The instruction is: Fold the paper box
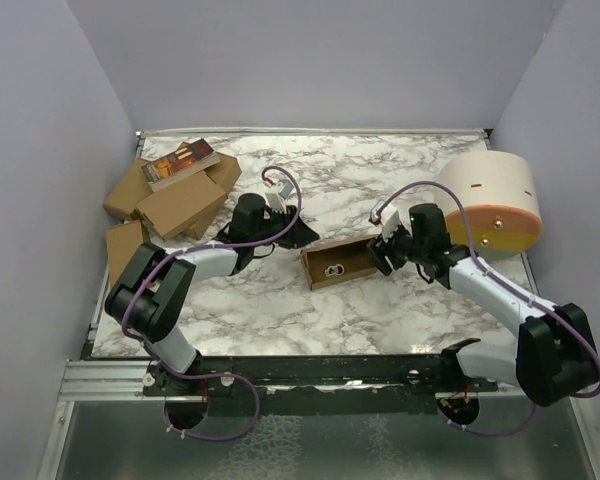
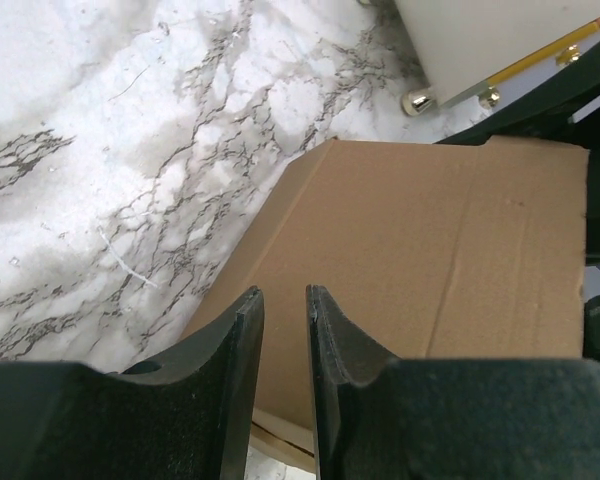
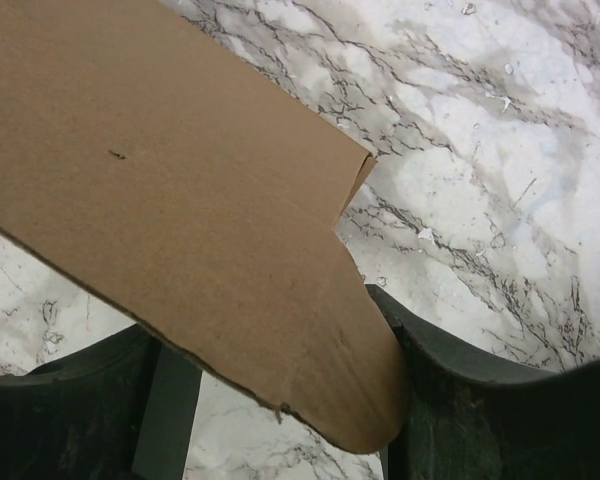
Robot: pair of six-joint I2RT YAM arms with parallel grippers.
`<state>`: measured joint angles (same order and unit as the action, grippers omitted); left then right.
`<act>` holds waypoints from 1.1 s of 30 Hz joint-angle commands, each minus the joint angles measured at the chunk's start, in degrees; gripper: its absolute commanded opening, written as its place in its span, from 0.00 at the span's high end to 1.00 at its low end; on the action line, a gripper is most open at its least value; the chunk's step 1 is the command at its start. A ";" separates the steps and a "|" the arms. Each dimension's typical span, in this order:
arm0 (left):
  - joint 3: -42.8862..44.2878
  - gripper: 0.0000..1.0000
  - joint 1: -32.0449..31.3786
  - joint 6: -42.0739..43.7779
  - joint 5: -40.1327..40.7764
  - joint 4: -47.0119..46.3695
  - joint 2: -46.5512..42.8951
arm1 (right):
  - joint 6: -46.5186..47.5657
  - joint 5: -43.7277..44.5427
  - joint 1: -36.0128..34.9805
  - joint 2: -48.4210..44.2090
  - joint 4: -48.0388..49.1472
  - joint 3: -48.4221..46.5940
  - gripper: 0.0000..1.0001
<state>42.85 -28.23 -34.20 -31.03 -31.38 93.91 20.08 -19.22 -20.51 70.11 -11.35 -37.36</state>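
Worktop [image 1: 280,310]: marbled; the near strip in front of the arm bases carries nothing we need for this step.
Paper box [image 1: 338,262]: a slim brown carton lying mid-worktop, long side across us and open face up. It sits between the two arms.
Right gripper [image 1: 382,254]: at the carton's right end. In the wrist view the fingers [image 3: 480,400] stand well apart, and the rounded end flap [image 3: 350,400] lies across the gap, resting against one finger and not pinched.
Step, as we judge it: tucking that right end flap in to close the end.
Doing it well: we would press on the flap close to its crease, push along the carton's length, and go slowly so the thin board bends at the score and not beside it.
Left gripper [image 1: 300,236]: just behind the carton's left end. Its fingers [image 2: 230,360] are parted by a narrow slit and hold nothing, with the carton's side panel [image 2: 430,260] ahead.
Bracing: we would set the left fingers against the far wall, or the carton will likely slide under the push.
Far left: a heap of cartons [image 1: 175,195], well apart.
Far right: a white cylinder [image 1: 490,195], close behind the right wrist, so watch the elbow.
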 commanded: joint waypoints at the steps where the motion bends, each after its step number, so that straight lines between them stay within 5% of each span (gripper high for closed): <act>1: 1.62 0.74 -0.62 0.47 -3.73 -3.17 -2.49 | 1.97 -2.40 0.31 1.12 -2.29 -2.16 0.39; 6: 1.90 0.74 -2.09 2.01 -6.52 -3.27 -1.96 | 3.68 -2.72 0.43 1.70 -3.95 -2.80 0.37; 12: 2.14 0.74 -3.71 5.00 -7.18 -0.98 -0.63 | 11.12 -5.12 0.82 0.55 -9.64 -3.72 0.10; 15: 2.19 0.74 -3.76 5.51 -6.72 -0.49 -0.23 | 16.45 -6.42 0.92 -0.26 -13.25 -3.88 0.05; 29: 5.30 0.75 -4.99 9.31 -6.59 4.26 0.71 | 35.25 -7.87 4.44 -0.96 -28.86 -6.49 0.05; 33: 6.35 0.77 -5.98 11.16 -6.42 6.96 1.95 | 37.99 -9.41 5.92 -0.53 -34.70 -9.39 0.11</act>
<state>47.24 -33.04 -26.26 -36.18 -27.42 94.21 52.36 -25.12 -15.94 70.04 -37.80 -42.78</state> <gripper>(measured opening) 0.242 0.928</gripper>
